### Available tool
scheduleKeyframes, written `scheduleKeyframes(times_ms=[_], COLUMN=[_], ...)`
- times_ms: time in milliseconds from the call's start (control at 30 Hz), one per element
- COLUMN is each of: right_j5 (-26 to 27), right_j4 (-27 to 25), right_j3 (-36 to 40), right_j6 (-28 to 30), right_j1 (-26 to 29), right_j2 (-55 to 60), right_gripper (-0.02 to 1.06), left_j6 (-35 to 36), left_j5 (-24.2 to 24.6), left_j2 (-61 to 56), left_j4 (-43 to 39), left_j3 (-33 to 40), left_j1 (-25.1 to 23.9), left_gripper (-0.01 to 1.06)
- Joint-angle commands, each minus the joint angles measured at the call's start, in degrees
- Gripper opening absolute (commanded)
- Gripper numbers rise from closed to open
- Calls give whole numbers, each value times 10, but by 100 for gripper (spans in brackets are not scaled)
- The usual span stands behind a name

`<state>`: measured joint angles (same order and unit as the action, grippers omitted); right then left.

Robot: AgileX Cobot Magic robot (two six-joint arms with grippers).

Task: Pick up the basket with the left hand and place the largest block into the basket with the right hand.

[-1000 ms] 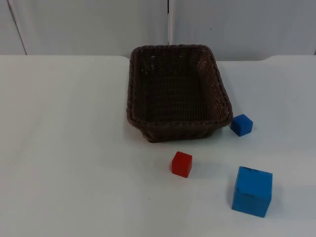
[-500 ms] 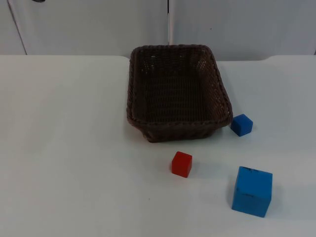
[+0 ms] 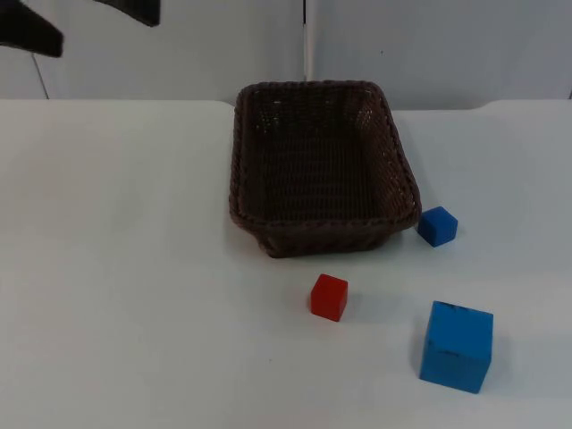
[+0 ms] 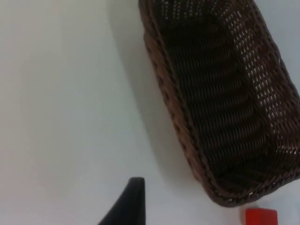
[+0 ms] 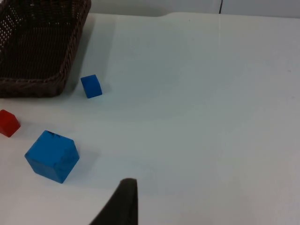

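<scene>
A dark brown woven basket stands empty at the middle back of the table; its rim lies ahead of my left gripper in the left wrist view. The large blue block sits at the front right, also the large blue block in the right wrist view. My left gripper enters high at the back left, open and empty, well left of the basket. My right gripper hovers over bare table to the right of the blocks, holding nothing that I can see.
A small red block lies in front of the basket, and a small blue block sits by its front right corner. Grey partition wall closes the back. White table stretches wide on the left.
The left arm has come into the top view at the upper left. Basket and blocks have not moved.
</scene>
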<state>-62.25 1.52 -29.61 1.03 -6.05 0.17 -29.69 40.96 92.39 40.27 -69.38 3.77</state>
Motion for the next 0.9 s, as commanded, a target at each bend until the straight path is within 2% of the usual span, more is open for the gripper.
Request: scheduleKeyframes(times_ms=[0,467,533,633,867], right_j5=[5,5,5,5,5], right_j4=[-1,-3,-3,-3,-3], right_j3=[1,1,1,1,1], right_j6=[3,5,5,5,5], right_j1=[3,3,3,3,3], right_j2=[-2,-2,-2,-2,-2], right_gripper=[105,105,105,105,105], left_j6=[-2,63,85,154,217], left_j5=[-6,-6,-1,14,50], left_j2=[28,197,228,274,354], left_j4=[10,6,-4,-61,-101], left_j3=[-26,-168,-201,-256,-347], left_j1=[13,59,65,76,90], left_gripper=[98,98,98,98,98])
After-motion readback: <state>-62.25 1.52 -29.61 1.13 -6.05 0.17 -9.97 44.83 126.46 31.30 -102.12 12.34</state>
